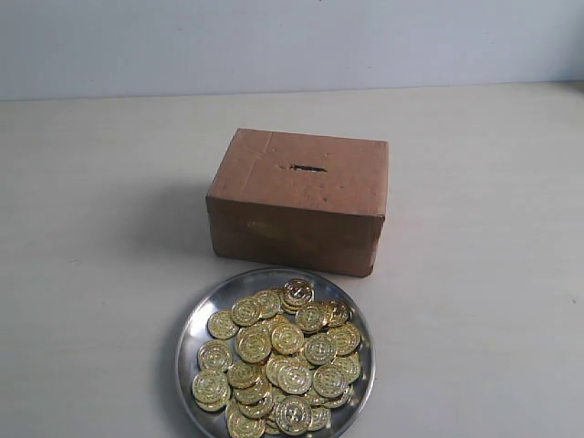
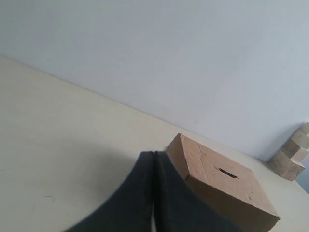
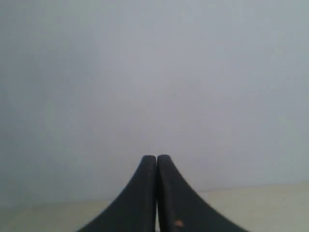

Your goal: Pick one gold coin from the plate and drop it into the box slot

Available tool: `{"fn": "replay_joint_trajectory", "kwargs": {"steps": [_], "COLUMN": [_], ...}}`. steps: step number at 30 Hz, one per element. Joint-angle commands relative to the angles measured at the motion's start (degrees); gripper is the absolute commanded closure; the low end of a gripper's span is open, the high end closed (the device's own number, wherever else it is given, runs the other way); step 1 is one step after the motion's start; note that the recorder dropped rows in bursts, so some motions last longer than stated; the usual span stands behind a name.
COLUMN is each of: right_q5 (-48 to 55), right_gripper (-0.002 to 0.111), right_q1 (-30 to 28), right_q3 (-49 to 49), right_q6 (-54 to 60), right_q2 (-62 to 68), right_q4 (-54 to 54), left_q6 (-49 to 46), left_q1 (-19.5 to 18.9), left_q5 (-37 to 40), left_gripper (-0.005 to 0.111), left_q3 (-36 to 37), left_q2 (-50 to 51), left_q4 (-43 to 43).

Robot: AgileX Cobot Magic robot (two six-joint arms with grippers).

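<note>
Coins (image 1: 278, 360) on plate (image 1: 195, 321) before box (image 1: 299, 199)

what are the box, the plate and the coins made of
The box: brown cardboard, matte and scuffed, with a ragged-edged slot cut in its top. The plate: looks like polished silver metal, perhaps steel; its rim mirrors light. The coins: glossy gold with embossed faces; metal or plated plastic, cannot tell.

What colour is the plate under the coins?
The plate is shiny silver; exterior view shows it best.
</note>
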State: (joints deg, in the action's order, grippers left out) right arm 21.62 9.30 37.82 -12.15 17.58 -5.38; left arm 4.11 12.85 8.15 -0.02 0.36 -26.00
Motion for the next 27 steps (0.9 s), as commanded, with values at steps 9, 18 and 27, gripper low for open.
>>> {"fn": "replay_joint_trajectory", "kwargs": {"steps": [9,18,27], "right_q5": [25.64,25.04,25.07], "right_gripper": [0.108,0.108,0.058], "right_q1": [17.18,28.70,33.75], "right_q3": [24.90,33.22,39.97], "right_q6": [34.94,26.63,20.89], "right_q2": [49.44,73.30,88.78], "right_q4": [-18.32,-2.39,-0.49], "left_q6": [-0.45,-0.68,-0.68], "left_q1": [0.43,2.08,2.09], "left_q5": [0.54,0.76,0.88], "left_gripper": [0.107,0.107,0.107], "left_q3": [0.02,0.02,0.02], "left_q2": [-0.36,-0.36,-0.36], "left_q4": [0.22,0.22,0.22]}}
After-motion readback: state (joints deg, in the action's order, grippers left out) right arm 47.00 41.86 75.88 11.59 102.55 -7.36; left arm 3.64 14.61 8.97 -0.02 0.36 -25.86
